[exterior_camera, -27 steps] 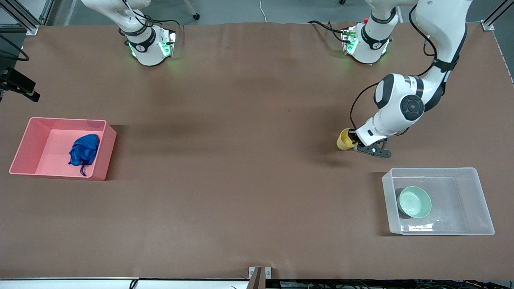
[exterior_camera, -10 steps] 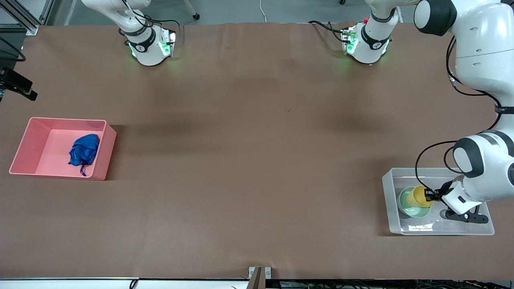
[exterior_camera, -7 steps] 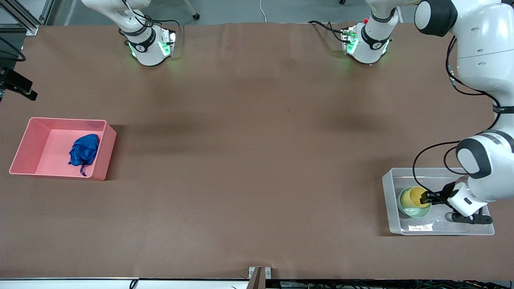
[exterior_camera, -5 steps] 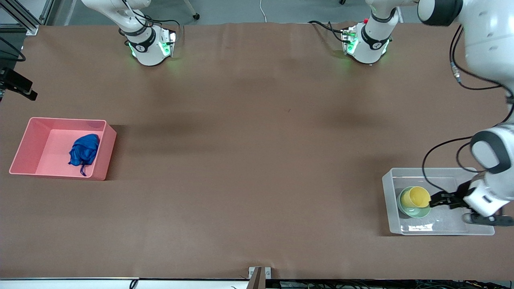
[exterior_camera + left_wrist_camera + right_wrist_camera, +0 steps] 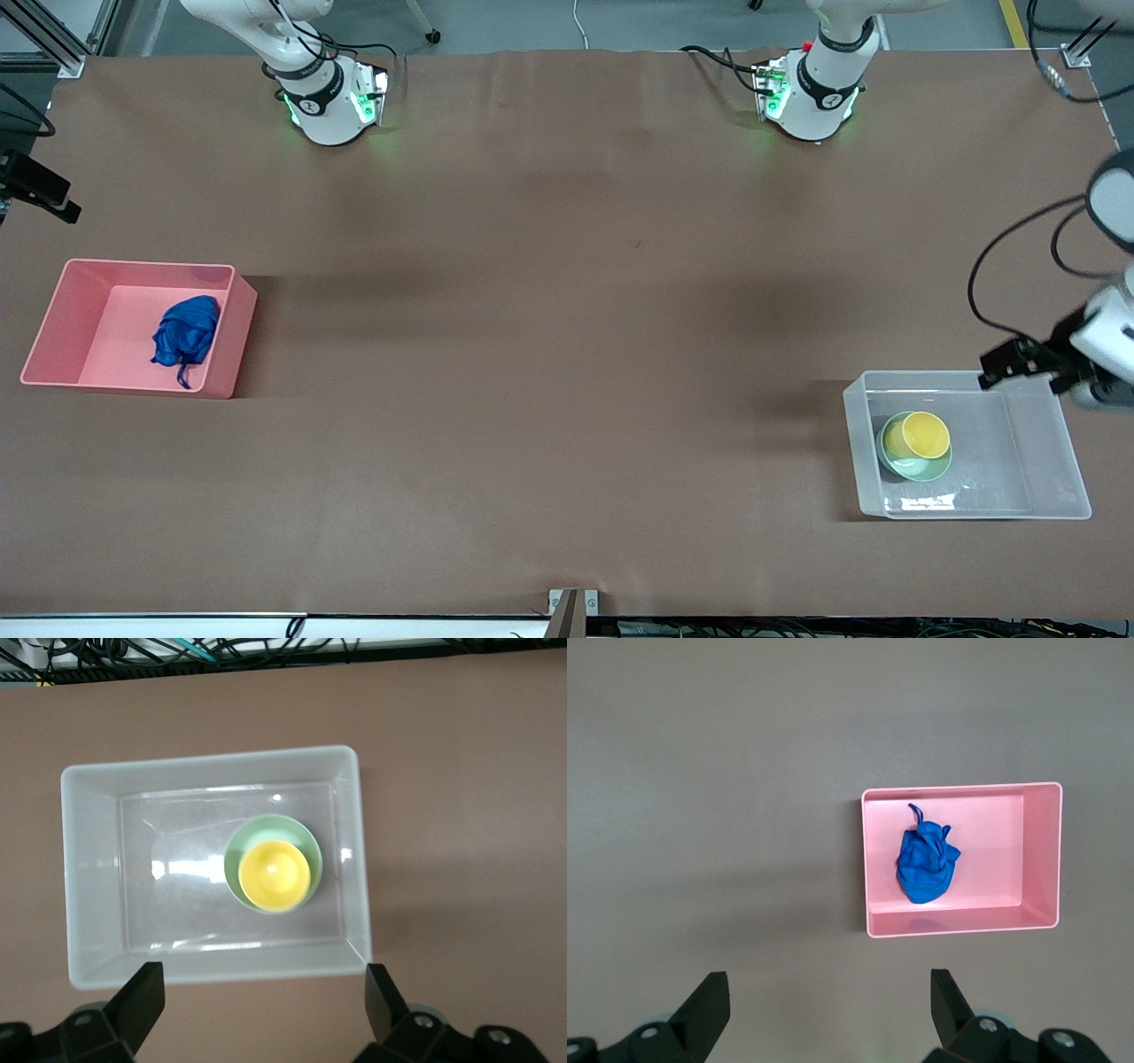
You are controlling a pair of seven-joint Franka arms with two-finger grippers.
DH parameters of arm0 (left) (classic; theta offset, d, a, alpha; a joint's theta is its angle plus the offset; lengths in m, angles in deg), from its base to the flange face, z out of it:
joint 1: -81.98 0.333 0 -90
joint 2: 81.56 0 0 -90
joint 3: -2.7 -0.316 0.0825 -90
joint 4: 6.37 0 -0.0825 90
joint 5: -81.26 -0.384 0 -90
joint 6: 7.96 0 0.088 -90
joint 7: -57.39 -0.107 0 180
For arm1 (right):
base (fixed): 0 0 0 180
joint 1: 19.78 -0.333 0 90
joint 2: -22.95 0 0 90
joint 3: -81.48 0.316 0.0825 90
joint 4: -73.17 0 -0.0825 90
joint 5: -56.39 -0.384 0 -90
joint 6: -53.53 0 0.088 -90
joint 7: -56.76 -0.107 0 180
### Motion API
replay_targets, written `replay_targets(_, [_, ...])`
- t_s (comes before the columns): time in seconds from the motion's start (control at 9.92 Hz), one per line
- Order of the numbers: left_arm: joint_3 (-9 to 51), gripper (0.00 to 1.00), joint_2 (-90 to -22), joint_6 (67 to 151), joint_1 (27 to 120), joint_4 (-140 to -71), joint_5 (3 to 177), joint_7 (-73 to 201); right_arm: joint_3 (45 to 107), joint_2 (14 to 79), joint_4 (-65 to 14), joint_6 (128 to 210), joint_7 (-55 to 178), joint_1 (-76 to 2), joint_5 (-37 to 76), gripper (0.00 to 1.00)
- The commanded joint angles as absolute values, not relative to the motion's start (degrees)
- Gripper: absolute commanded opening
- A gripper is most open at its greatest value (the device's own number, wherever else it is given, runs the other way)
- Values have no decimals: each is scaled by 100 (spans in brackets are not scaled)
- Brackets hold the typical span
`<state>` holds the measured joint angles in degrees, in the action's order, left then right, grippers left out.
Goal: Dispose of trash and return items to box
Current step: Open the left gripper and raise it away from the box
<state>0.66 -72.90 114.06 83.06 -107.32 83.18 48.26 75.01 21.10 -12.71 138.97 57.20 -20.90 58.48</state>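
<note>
L gripper (image 5: 260,1005) is up in the air, fingers (image 5: 142,997) spread wide, holding nothing. From the L wrist cam I look straight down on the clear box (image 5: 89,784); in the front cam the gripper (image 5: 1019,359) sits over the table just by the box's (image 5: 858,443) rim, at the corner farthest from the camera, toward the L arm's end.

Yellow cup (image 5: 275,874) stands upright inside the green bowl (image 5: 244,895), mouth up. Bowl rests on the box floor, w/ bare floor on every side of it and more free room toward one short wall. Front cam agrees: cup (image 5: 918,435) nested in bowl (image 5: 926,467), both in the half of the box toward the table's middle.

R gripper (image 5: 825,1005) also hangs high, fingers (image 5: 707,997) wide apart, empty. R arm waits. I see that gripper at the left edge in the front cam. Its wrist cam looks down on the pink bin (image 5: 877,864), w/ the blue trash (image 5: 926,866) lying in it, near one short wall, a strand sticking out.

Front cam: pink bin (image 5: 226,323) near the R arm's end of the table (image 5: 549,354), trash (image 5: 186,330) in it close to the wall toward the table's middle. Bin and box are well apart; a broad open stretch of brown table lies between them. Box sits close to the L arm's end edge.
</note>
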Motion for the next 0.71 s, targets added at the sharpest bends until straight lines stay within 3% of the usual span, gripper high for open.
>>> replay_targets(0.0, [252,100,-8293,11048,8260,-11615,8161,4975,7542,2075,-1297,13992,5729,-1961,5815,100])
replay_targets(0.3, [261,100,-8201,9273,8199,-10065,8170,5124,7542,2075,-1297,13931,5694,-1978,5815,100])
replay_targets(0.5, [226,100,-7745,8340,8093,-9009,8153,5159,7550,2075,-1297,13852,5694,-1969,5762,100])
replay_targets(0.61, [218,100,-7786,8214,8110,-9074,8135,5281,7550,2075,-1297,13834,5694,-1969,5736,100])
